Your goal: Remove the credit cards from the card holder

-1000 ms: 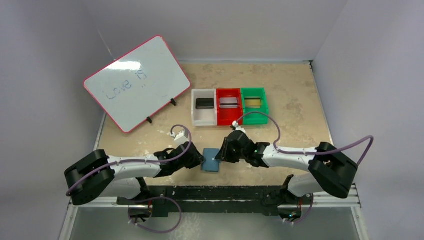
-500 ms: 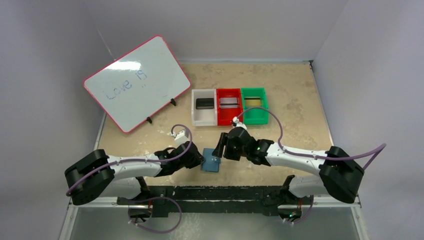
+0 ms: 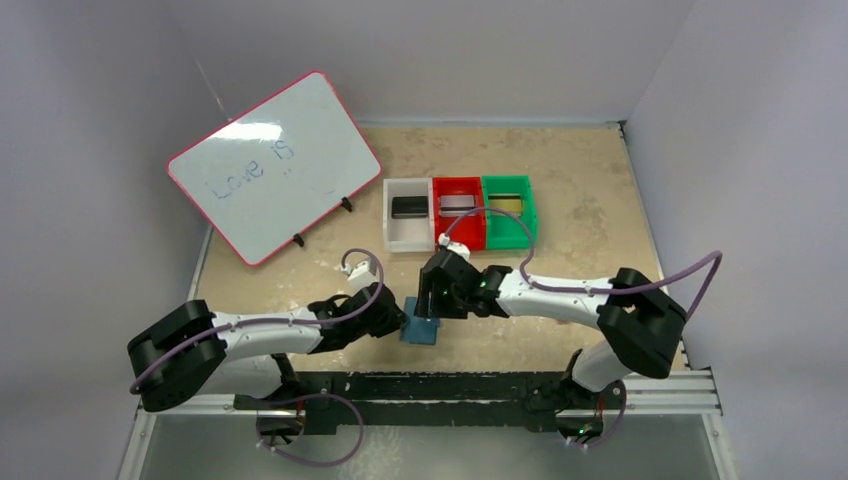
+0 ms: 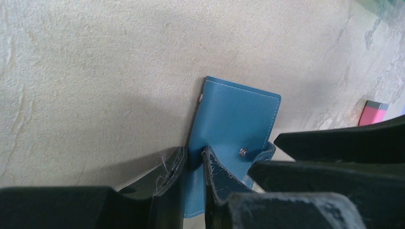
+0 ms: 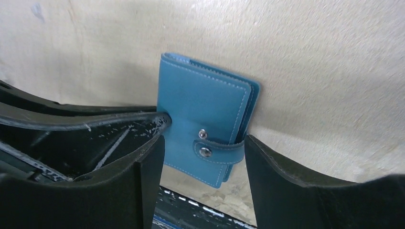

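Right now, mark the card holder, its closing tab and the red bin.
card holder [image 5: 203, 109], right wrist view, middle of the front cover.
closing tab [image 5: 222, 152], right wrist view, strap beside the snap.
red bin [image 3: 458, 240], top external view, bare floor at its near end.

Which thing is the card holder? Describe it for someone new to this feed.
From the three bins, move down the top view to where the left gripper and right gripper meet. The card holder lies there: a small blue folded wallet with a snap tab, closed, unlike the open bins.
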Robot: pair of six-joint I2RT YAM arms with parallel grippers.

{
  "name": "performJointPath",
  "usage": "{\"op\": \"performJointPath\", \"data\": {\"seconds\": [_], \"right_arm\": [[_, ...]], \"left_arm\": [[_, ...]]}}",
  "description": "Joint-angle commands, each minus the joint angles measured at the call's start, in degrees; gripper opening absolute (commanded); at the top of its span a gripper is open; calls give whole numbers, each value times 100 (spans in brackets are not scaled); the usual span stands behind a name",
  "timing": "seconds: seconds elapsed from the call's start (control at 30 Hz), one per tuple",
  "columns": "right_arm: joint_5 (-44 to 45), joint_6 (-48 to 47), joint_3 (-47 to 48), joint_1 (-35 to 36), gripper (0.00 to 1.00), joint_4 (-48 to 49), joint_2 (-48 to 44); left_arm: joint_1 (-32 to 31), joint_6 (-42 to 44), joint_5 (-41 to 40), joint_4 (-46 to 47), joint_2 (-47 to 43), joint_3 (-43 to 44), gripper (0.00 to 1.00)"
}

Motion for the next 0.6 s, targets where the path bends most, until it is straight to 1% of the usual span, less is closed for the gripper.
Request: {"op": "performJointPath", "data": {"seconds": [0.0,0.13,0.2,0.23,0.3,0.5,0.57], "right_arm": [[445,192,500,258,64,-677,210],[845,509,711,362,58,-1235,461],[863,740,483,368,57,-1221,264],[675,725,325,363,56,-1087,138],[592,706,127,350,55,-902,-22],[899,762,271,352,54,-1448,-63],[953,794,279,350,52,-1543,-83]], "left_arm": [[-17,159,-227,-513,-83,45,16],[-14,202,-218,-571,-78,88,16],[-15,202,-235,-643,-73,105,16],[-20,202,-240,-664,-69,107,16],[-20,202,-256,-680,-68,107,16],[-16,203,-258,-671,-41,141,16],[-13,198,-262,-680,-40,151,16]]}}
